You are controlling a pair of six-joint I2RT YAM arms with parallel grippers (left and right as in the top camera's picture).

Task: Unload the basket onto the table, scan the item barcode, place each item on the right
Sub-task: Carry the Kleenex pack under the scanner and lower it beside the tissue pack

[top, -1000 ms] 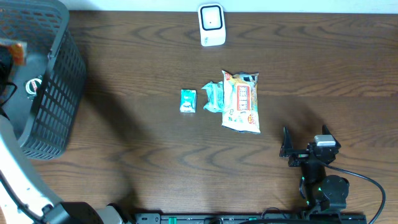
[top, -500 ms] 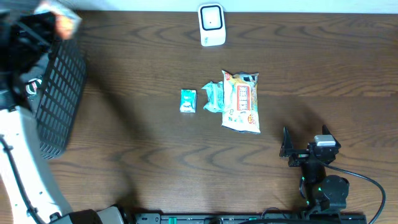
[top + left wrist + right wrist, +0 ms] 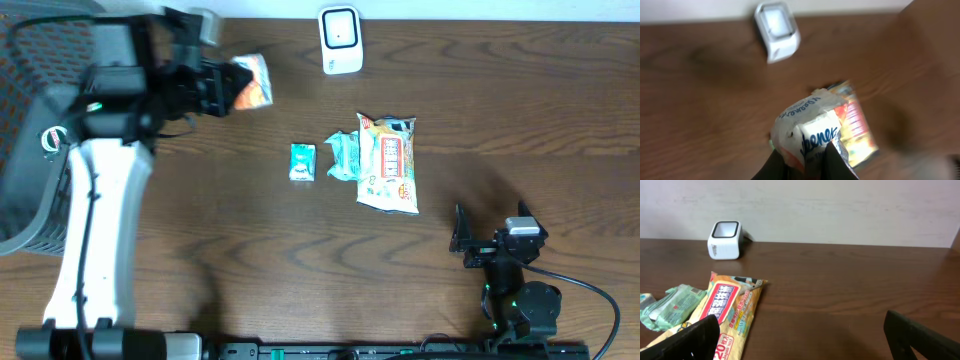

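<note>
Swung out from over the basket (image 3: 25,210) at the 9 o'clock side, my left arm now has the small packet (image 3: 250,85) hanging above open table (image 3: 200,230), up near the 11 o'clock corner. The left gripper (image 3: 228,90) is clamped on the packet's lower end, and in the wrist view the wrapper stands up between the dark fingers (image 3: 839,161).

What matters next is the scanner (image 3: 340,40). It sits at about 2 o'clock from the packet, near but apart, with its window facing up. The left arm is by far the closer one. The packet's long axis seems to run out along the fingers toward 3 o'clock, though the wrist picture is smeared and I cannot tell which face carries the barcode.

My right gripper (image 3: 468,241) waits at 5 o'clock with its jaws wide apart and nothing in them, well away from the scanner. Between the two arms, at table centre, lies the snack bag (image 3: 388,163), untouched.
</note>
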